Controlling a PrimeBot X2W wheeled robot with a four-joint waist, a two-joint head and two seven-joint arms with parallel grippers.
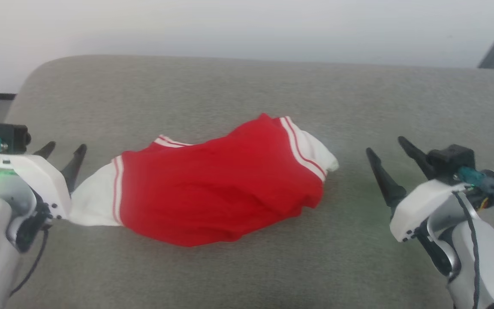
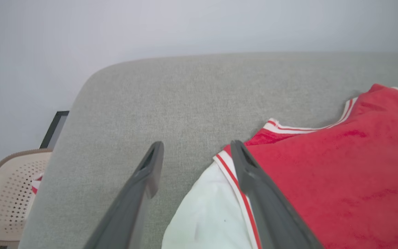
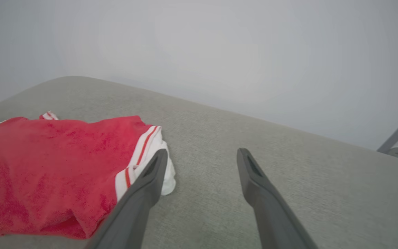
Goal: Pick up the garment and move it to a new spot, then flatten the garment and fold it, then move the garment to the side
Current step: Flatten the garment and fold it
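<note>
Garment (image 1: 212,184) sleeve — partly behind left pincer (image 1: 67,146)

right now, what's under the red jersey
The garment lies bunched on the grey cushion, which shows around it. Whatever is directly beneath the cloth, and its underside, is covered, so I cannot tell.
</note>
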